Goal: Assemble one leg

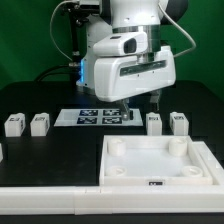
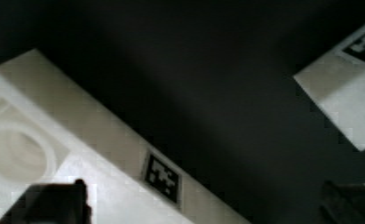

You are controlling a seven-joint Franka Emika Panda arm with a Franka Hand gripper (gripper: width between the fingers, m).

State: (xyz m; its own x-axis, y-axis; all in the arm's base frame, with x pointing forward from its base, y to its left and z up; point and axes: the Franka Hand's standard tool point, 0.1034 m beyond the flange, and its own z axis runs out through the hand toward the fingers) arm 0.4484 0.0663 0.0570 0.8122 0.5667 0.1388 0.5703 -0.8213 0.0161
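Note:
Four small white legs stand on the black table in the exterior view: two at its left [image 1: 13, 125] [image 1: 39, 123] and two at its right [image 1: 154, 122] [image 1: 179, 122]. The large white square tray-like piece [image 1: 205, 160] with corner sockets lies in front of the right pair. My gripper [image 1: 141, 102] hangs open and empty above the table, just behind the leg at the right of centre, touching nothing. In the wrist view my gripper [image 2: 200, 208] shows dark fingertips [image 2: 54, 205] set wide apart over the tray-like piece's tagged edge [image 2: 90, 130]. A blurred white tagged block [image 2: 348, 85], seemingly a leg, shows beyond.
The marker board [image 1: 95, 117] lies flat on the table under and to the exterior view's left of my gripper. A low white wall [image 1: 50, 195] runs along the front edge, at the tray-like piece's left. A green backdrop stands behind the arm.

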